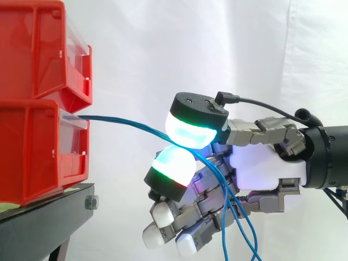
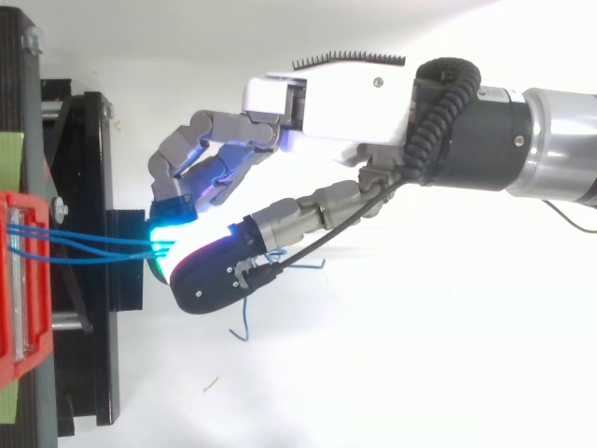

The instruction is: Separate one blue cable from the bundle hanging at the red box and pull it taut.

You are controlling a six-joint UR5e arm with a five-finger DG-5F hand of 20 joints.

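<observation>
Two boxy red plastic bins [image 1: 32,147] sit stacked on a black metal stand [image 1: 38,223] at the left. To their right, the hand [image 1: 261,168] pinches thin blue cables [image 1: 125,123] between two rounded glowing pads [image 1: 190,130]. The cables run from the lower bin's front, and their loose ends dangle below the hand.

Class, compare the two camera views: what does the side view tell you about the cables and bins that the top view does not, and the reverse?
From the side: two red bins are stacked on the black stand. The blue cables leave the lower bin, and their loose ends hang down past the palm. From above: the cables run as separate strands, side by side, converging at the hand. Both: the cables pass between two glowing fingertips and are pinched there.
</observation>
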